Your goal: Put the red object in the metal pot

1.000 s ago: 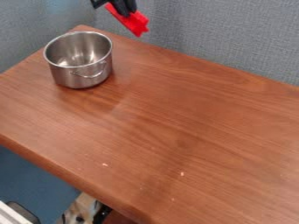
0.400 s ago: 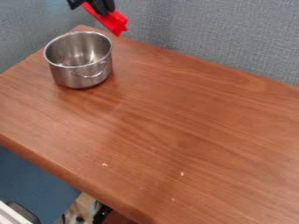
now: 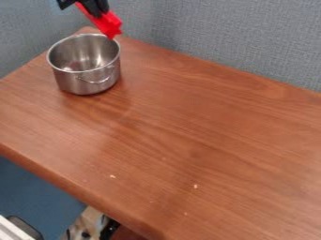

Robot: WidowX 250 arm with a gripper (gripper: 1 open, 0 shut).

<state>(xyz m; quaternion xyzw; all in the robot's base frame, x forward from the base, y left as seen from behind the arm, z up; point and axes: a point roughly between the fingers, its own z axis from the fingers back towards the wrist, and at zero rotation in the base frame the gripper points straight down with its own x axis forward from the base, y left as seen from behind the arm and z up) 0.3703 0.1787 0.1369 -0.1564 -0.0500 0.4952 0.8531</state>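
The red object (image 3: 105, 21) is a bright red bar hanging tilted in the air at the top left of the camera view, just above and behind the far rim of the metal pot (image 3: 84, 64). My gripper (image 3: 83, 7) is shut on the bar's upper end. Only its dark tips show at the frame's top edge, and the arm is out of view. The shiny round pot stands upright on the wooden table's far left corner, and nothing shows inside it.
The brown wooden table (image 3: 189, 141) fills most of the view, its near edge running diagonally at the lower left. A grey-blue fabric wall (image 3: 238, 37) stands right behind the table and pot.
The gripper has carried the red object leftward along the wall, from right of the pot to just above its far rim. The pot has stayed put.
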